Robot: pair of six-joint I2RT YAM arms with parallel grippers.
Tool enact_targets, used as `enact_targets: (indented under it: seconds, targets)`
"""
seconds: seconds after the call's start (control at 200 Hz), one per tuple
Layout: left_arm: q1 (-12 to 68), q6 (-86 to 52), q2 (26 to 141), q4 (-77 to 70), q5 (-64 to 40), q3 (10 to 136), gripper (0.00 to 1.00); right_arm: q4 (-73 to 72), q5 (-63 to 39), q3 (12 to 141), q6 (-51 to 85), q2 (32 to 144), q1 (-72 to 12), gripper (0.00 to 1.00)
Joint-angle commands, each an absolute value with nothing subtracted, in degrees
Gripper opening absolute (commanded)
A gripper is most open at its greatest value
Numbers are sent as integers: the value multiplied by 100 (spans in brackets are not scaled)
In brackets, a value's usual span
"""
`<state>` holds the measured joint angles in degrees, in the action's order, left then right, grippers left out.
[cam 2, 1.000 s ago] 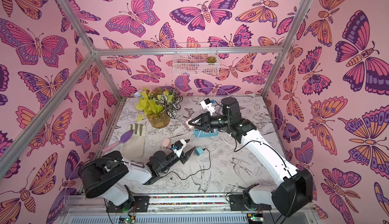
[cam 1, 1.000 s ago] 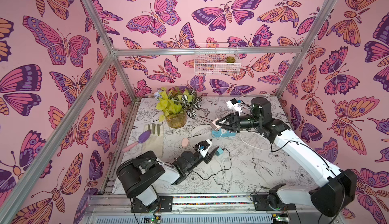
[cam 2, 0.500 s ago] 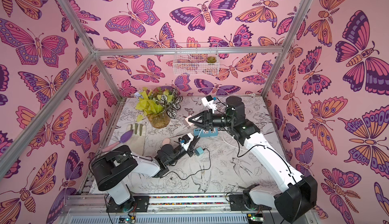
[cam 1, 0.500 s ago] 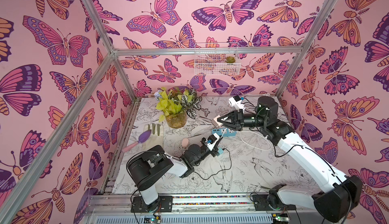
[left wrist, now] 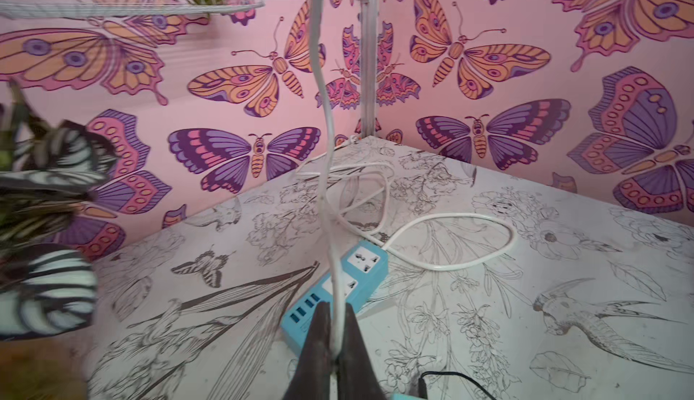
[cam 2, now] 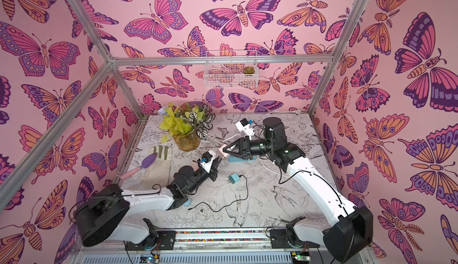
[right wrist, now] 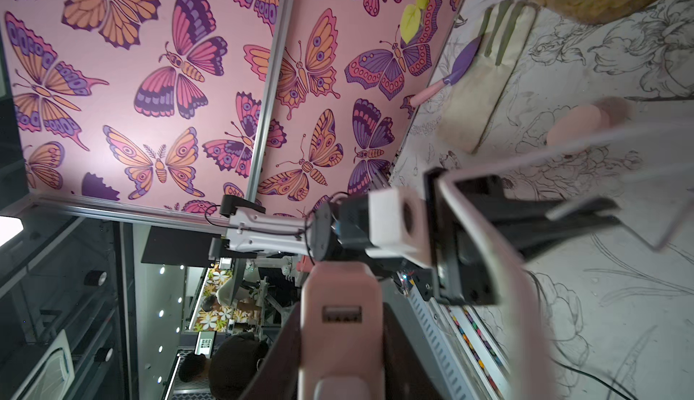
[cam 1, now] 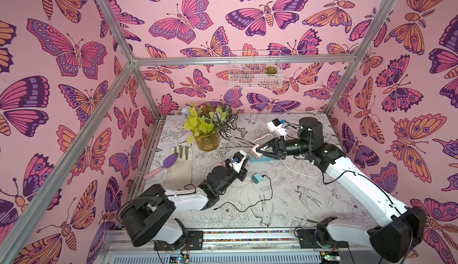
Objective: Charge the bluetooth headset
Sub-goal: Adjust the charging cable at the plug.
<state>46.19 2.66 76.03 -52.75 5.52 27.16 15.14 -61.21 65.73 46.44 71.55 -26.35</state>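
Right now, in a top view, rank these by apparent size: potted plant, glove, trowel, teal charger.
1. potted plant, leaves included
2. glove
3. trowel, much slimmer than the glove it partly overlaps
4. teal charger, smallest by far

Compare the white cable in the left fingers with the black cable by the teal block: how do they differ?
The white cable is pinched between the shut left fingers; the black cable is untouched. The white cable rises off the table; the black cable lies slack on it, looping from the teal block to a free plug end. Both are flexible leads.
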Motion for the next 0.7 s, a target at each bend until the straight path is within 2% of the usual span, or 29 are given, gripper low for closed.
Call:
enact_targets:
  seconds: [0.0,0.105,0.341,0.516,0.697]
  targets:
    - [4218,-175,6669,-3215,824,2923,0,2858,-5795,6776,3050,7060,-2716,14]
    - [3906,-294,5960,-2066,667,3168,0,3535,-5068,6885,2233,7040,-2838,14]
    - [3732,-450,5366,-134,261,3846,0,3446,-3194,6695,693,7303,-2865,12]
    - [3677,-725,5428,659,-97,4219,0,3003,-2500,6605,-460,7695,-2856,11]
    - [3681,-696,5590,817,-1098,4290,0,2919,-1960,6645,-1808,8097,-2856,13]
